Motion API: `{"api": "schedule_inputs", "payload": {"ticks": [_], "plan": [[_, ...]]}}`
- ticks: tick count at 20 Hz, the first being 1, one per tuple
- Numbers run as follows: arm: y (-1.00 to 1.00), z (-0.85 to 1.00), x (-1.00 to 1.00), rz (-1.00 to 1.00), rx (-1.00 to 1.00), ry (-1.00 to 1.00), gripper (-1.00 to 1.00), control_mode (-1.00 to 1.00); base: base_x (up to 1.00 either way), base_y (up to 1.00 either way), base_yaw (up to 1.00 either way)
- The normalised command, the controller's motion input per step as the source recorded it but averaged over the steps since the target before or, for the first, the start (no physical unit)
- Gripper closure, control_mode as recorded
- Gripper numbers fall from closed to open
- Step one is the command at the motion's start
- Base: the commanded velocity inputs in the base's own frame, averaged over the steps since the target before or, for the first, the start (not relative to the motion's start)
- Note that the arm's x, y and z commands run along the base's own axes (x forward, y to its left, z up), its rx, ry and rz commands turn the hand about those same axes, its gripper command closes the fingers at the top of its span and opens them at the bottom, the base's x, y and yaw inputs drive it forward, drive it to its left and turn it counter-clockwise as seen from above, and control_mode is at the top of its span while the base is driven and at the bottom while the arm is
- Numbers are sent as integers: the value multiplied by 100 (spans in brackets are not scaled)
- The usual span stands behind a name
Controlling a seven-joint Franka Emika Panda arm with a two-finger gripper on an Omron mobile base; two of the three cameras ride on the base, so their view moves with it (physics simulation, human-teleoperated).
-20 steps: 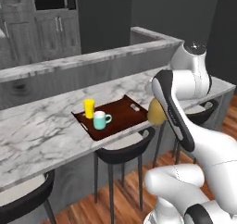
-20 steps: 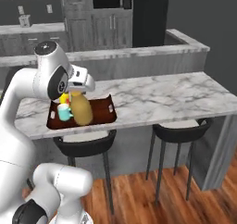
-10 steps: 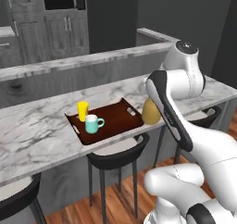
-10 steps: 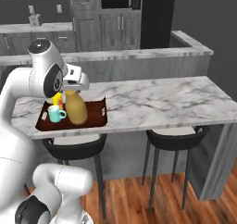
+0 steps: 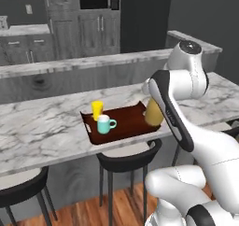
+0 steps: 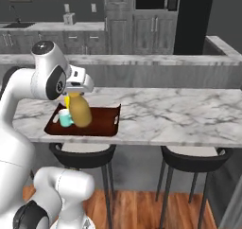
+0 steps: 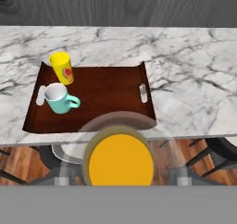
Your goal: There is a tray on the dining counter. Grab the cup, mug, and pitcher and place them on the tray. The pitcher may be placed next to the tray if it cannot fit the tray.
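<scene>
dining counter point(image 5: 42, 127), white grey-veined marble

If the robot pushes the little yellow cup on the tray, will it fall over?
Probably it would slide before tipping. The small bright yellow handleless cup stands upright on the flat dark reddish-brown tray, and it looks taller than it is wide. It seems stiff and light, so a high, quick shove might topple it. The tray's raised rim would likely stop it.
</scene>
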Motion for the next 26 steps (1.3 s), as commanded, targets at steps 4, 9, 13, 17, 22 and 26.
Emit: {"api": "schedule_inputs", "payload": {"ticks": [4, 9, 13, 17, 22, 26], "plan": [[0, 0, 0, 0, 0, 0, 100, 100, 31, -51, 40], [0, 0, 0, 0, 0, 0, 100, 100, 37, -23, 14], [0, 0, 0, 0, 0, 0, 100, 100, 47, 0, 0], [0, 0, 0, 0, 0, 0, 100, 100, 46, 0, 0], [0, 0, 0, 0, 0, 0, 100, 100, 41, 0, 0], [0, 0, 0, 0, 0, 0, 100, 100, 47, 0, -1]]}}
